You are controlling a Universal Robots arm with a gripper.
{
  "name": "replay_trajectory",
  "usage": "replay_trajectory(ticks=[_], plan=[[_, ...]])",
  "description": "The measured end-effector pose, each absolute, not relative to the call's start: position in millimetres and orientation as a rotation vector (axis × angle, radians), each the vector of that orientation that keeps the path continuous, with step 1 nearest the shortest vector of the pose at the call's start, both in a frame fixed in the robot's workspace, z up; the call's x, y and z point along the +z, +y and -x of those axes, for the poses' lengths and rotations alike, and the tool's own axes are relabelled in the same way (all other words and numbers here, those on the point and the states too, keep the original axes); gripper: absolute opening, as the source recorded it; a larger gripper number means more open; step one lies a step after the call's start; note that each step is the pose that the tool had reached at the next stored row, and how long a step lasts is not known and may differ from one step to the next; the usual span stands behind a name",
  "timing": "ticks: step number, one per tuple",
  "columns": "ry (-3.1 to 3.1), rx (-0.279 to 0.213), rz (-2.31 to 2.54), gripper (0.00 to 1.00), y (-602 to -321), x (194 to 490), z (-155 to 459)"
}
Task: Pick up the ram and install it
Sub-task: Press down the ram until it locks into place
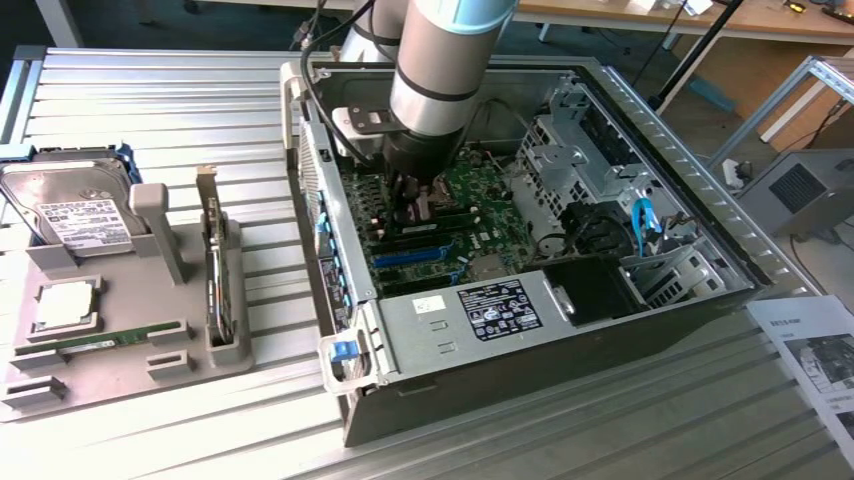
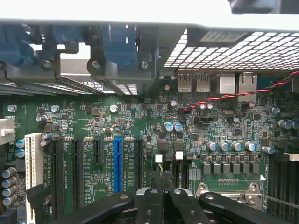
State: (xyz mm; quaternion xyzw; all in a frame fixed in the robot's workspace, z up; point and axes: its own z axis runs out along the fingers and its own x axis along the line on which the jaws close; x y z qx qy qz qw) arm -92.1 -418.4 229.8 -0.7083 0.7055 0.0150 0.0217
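One ram, a thin green stick, lies flat in the grey holder tray at the exterior view's left, far from the arm. My gripper is down inside the open computer case, just above the green motherboard. In the wrist view the gripper has its black fingers drawn together over the board, between the blue slot and the processor socket. I make out no green stick between them. Long black memory slots lie off to one side.
The tray also carries a hard drive, a processor and an upright expansion card. Inside the case are a drive cage, cables and the power supply. A paper sheet lies at the right.
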Motion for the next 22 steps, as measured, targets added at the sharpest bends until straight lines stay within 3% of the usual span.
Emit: replay_trajectory(ticks=[22], plan=[[2.186, 0.047, 2.195, 0.11, -418, 258, 92]])
